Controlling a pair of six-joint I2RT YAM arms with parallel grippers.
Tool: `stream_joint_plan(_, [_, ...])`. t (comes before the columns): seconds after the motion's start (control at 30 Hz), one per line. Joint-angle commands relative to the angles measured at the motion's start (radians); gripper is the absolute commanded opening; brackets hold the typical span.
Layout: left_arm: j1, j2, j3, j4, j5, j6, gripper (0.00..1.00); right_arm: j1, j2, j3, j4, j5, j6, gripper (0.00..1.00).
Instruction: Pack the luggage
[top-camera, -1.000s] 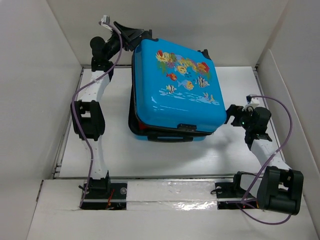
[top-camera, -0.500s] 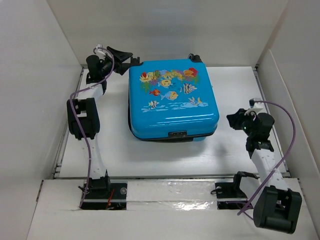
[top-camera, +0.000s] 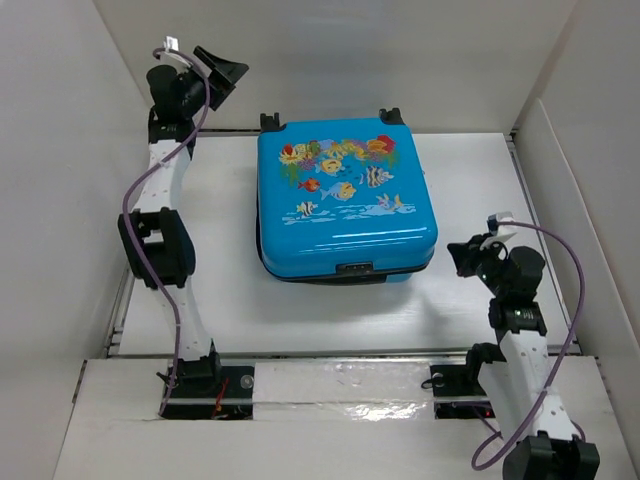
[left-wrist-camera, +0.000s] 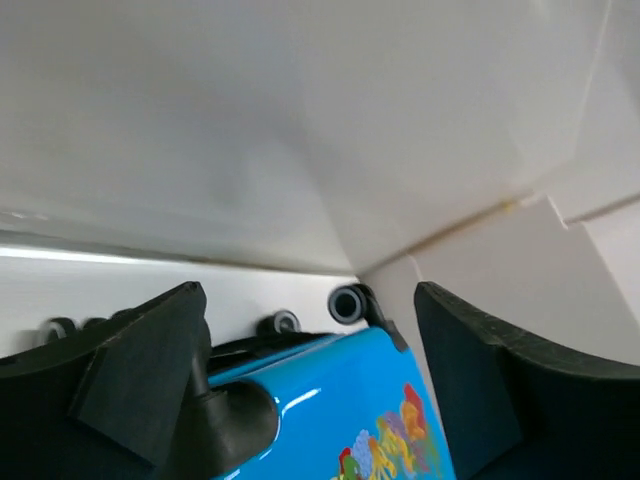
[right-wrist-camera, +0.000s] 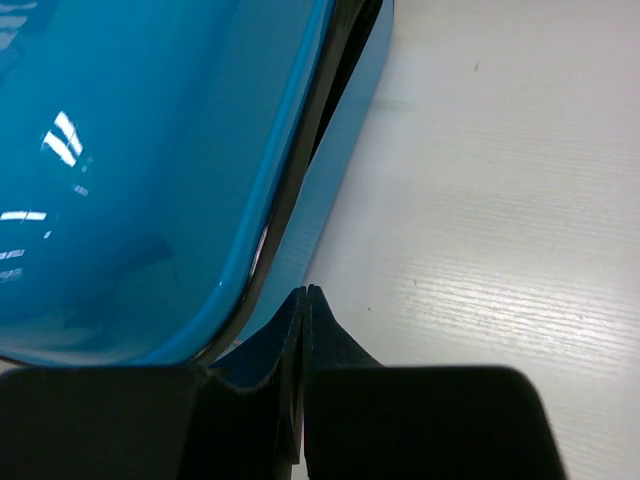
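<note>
We see the luggage (top-camera: 345, 205), seemingly closed, lying mid-table (top-camera: 470, 170), the left gripper (left-wrist-camera: 310, 300) spread wide and empty above its far-left corner, the right gripper (right-wrist-camera: 305, 296) pinched together on nothing beside its near-right edge.

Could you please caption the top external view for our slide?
Blue fish-print suitcase, lid down; left gripper open, right gripper shut.

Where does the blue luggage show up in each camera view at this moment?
Top external: the luggage lies closed mid-table, fish print up.
Left wrist: the luggage shows at bottom centre, seen from its far end.
Right wrist: the luggage fills the left half, with the table on the right.
Shared landmark: the black wheels at its far edge, also in the left wrist view; the right wrist view shows none.
</note>
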Motion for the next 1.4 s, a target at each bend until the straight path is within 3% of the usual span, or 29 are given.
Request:
stream_joint_plan(0.0, [-0.033,-0.25,-0.113,-0.024,-0.189,0.154,0.81,0.009,-0.101,-0.057,-0.065,-0.001,-0.022,0.0])
stream_joint_plan(0.03, [-0.057,-0.348,-0.167,-0.01,-0.218,0.172,0.76,0.009,-0.114,-0.06,-0.077,0.0,-0.023,0.0])
stream_joint_plan(0.1, [-0.126,-0.448,-0.325,0.044,-0.298,0.237,0.37,0.009,-0.117,-0.068,-0.085,-0.03,-0.02,0.0])
stream_joint_plan(0.17, [-0.273,-0.585,-0.416,0.068,-0.394,0.304,0.12,0.018,-0.103,-0.065,-0.103,-0.029,-0.034,0.0])
stream_joint_plan(0.27, [-0.518,-0.75,-0.588,0.11,-0.555,0.352,0.0,0.027,-0.088,-0.061,-0.118,-0.014,-0.03,0.02])
stream_joint_plan(0.37, [-0.672,-0.876,-0.781,0.215,-0.61,0.291,0.0,0.072,-0.095,-0.077,-0.129,0.06,0.001,0.18])
stream_joint_plan(0.43, [-0.749,-0.919,-0.888,0.225,-0.614,0.266,0.0,0.101,-0.097,-0.092,-0.119,0.127,0.016,0.34])
stream_joint_plan(0.53, [-0.972,-0.938,-0.954,0.139,-0.744,0.359,0.0,0.181,-0.063,-0.075,-0.112,0.175,0.0,0.4])
stream_joint_plan(0.57, [-1.045,-0.939,-0.971,0.107,-0.862,0.387,0.0,0.205,-0.045,-0.068,-0.106,0.192,0.0,0.4])
stream_joint_plan(0.6, [-1.179,-0.938,-1.003,0.093,-0.911,0.413,0.0,0.265,-0.037,-0.068,-0.1,0.212,-0.002,0.42])
stream_joint_plan(0.7, [-1.307,-0.923,-1.062,0.026,-0.982,0.417,0.0,0.366,-0.01,-0.061,-0.099,0.325,0.01,0.42])
stream_joint_plan(0.83, [-1.308,-0.951,-1.2,0.051,-0.897,0.326,0.0,0.533,0.017,-0.048,-0.089,0.536,0.013,0.46])
stream_joint_plan(0.97, [-1.285,-0.985,-1.287,0.058,-0.869,0.32,0.08,0.587,0.053,-0.016,-0.089,0.654,0.013,0.55])
stream_joint_plan(1.1, [-1.245,-0.961,-1.341,0.074,-0.806,0.318,0.11,0.587,0.072,0.009,-0.125,0.73,0.026,0.59])
stream_joint_plan(1.23, [-1.197,-0.924,-1.39,0.143,-0.739,0.324,0.13,0.565,0.075,0.009,-0.14,0.747,0.058,0.73])
stream_joint_plan(1.37, [-1.142,-0.906,-1.432,0.229,-0.674,0.315,0.14,0.538,0.083,0.02,-0.102,0.726,0.006,0.75])
